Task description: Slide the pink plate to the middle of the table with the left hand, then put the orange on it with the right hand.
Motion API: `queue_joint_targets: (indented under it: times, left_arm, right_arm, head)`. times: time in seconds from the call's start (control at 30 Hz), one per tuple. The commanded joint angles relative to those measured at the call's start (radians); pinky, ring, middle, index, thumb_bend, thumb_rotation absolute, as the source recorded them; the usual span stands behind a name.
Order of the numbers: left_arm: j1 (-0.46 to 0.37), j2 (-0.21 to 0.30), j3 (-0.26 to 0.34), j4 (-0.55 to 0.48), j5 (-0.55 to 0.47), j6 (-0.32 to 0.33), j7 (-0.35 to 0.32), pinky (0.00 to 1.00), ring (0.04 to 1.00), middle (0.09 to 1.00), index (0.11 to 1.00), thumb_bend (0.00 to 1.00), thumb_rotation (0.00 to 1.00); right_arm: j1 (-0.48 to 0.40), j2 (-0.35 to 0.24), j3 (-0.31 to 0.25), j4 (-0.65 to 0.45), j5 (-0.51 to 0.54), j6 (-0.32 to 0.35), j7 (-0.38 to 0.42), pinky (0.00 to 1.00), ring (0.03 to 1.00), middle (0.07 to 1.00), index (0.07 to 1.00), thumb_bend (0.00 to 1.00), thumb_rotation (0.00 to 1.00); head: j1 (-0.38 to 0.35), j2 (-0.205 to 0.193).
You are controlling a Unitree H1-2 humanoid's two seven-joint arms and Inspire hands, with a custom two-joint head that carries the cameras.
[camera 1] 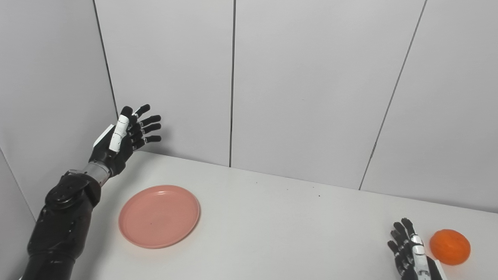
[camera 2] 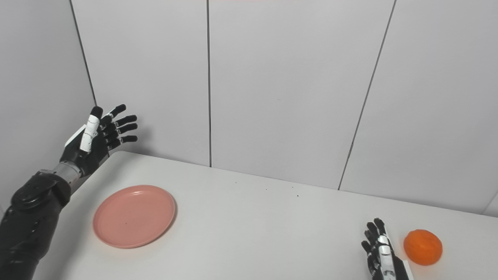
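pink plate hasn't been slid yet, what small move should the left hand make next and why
Probably lower the left hand toward the pink plate's far left rim: it hangs open above the table, touching nothing, and the plate lies left of the middle, empty.

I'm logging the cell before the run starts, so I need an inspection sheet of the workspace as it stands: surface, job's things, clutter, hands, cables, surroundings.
Surface: white table, bare but for a few tiny dark specks near the back edge.
Job's things: pink plate lies flat at the table's left, with nothing on it; orange sits on the table at the far right, apart from the plate.
Clutter: nothing seen.
Hands: left hand raised above the table's back-left corner, fingers spread, holding nothing, clear of the plate; right hand low at the bottom edge, open, just left of the orange, not gripping it.
Cables: nothing seen.
Surroundings: plain grey wall panels behind and at left.
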Motion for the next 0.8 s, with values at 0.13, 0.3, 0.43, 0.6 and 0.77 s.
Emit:
queue_joint_targets:
  times: [0.13, 0.3, 0.43, 0.6, 0.77]
  left_arm:
    - [-0.038, 0.054, 0.027, 0.027, 0.006, -0.05, 0.02, 0.8, 0.878, 0.87, 0.96, 1.0, 0.93]
    - [-0.029, 0.045, 0.037, 0.051, 0.002, -0.04, 0.034, 0.84, 0.921, 0.896, 0.985, 1.0, 0.94]
    - [-0.022, 0.031, 0.04, 0.079, 0.014, -0.028, 0.07, 0.92, 0.918, 0.901, 0.984, 1.0, 0.94]
    - [-0.025, 0.023, 0.029, 0.142, 0.023, -0.066, 0.08, 0.89, 0.911, 0.905, 0.974, 1.0, 0.92]
    - [-0.04, 0.012, 0.038, 0.205, 0.003, -0.083, 0.074, 0.94, 0.933, 0.91, 0.986, 1.0, 0.88]
  right_arm:
    - [0.072, 0.015, 0.0, 0.061, 0.018, -0.015, 0.017, 1.0, 1.0, 0.967, 0.98, 0.58, 0.92]
    - [0.071, 0.015, -0.001, 0.06, 0.024, -0.009, 0.019, 1.0, 0.997, 0.964, 0.974, 0.59, 0.9]
    - [0.072, 0.017, -0.004, 0.047, 0.024, 0.013, 0.007, 1.0, 0.991, 0.958, 0.967, 0.6, 0.89]
    - [0.078, 0.014, -0.001, 0.018, 0.023, 0.042, 0.0, 1.0, 0.995, 0.961, 0.968, 0.6, 0.9]
    - [0.075, 0.013, -0.009, 0.023, 0.043, 0.043, 0.011, 1.0, 1.0, 0.965, 0.968, 0.62, 0.9]
  head:
    - [0.001, 0.008]
    - [0.001, 0.013]
    - [0.0, 0.019]
    - [0.006, 0.028]
    - [0.006, 0.038]
